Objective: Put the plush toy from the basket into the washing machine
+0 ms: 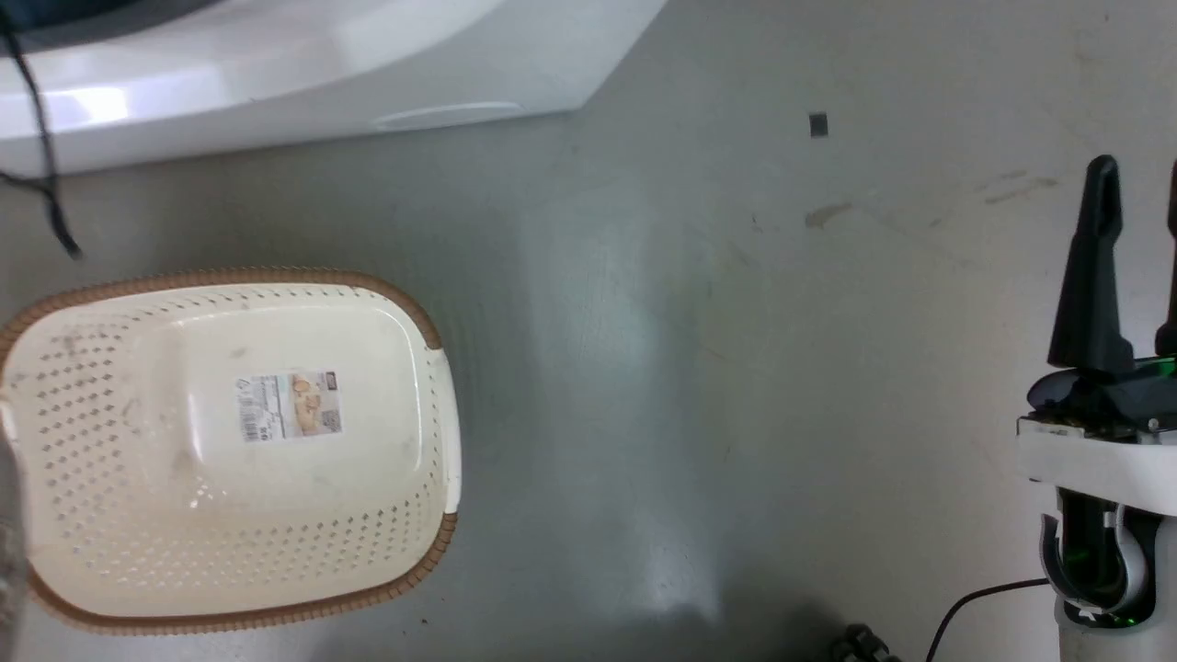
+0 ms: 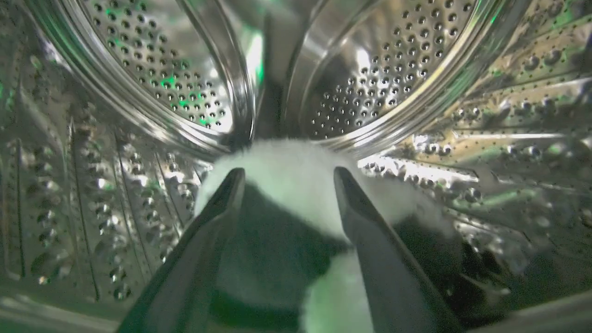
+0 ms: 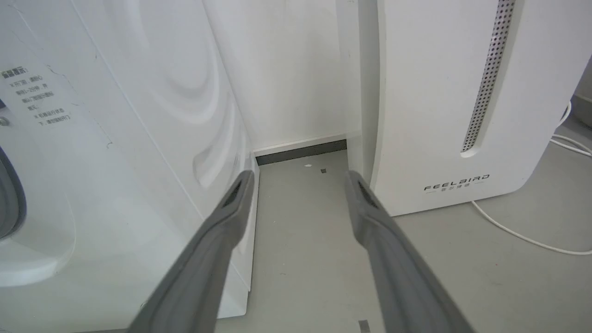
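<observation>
Currently the plush toy (image 2: 305, 194) lies in the washing machine's steel drum (image 2: 379, 83), white fur toward the back wall and a black patch nearer the camera. The left tool (image 2: 289, 170) is open, fingers spread to either side of the toy. The basket (image 1: 368, 515) sits on the grey floor (image 1: 736, 368) near the washer front, with its bottom label (image 1: 290, 405) showing. The right tool (image 1: 1138, 175) is open, holding nothing, and points at the gap between the washer and a white appliance (image 3: 439, 92).

the washing machine (image 2: 384, 69) has a shiny steel drum and a glossy white shell; inside it the plush toy (image 2: 300, 185) is fluffy cloth. near the machine the basket (image 1: 83, 405) is matt cream plastic with a brown woven-look rim, on a smooth floor (image 1: 736, 368).
</observation>
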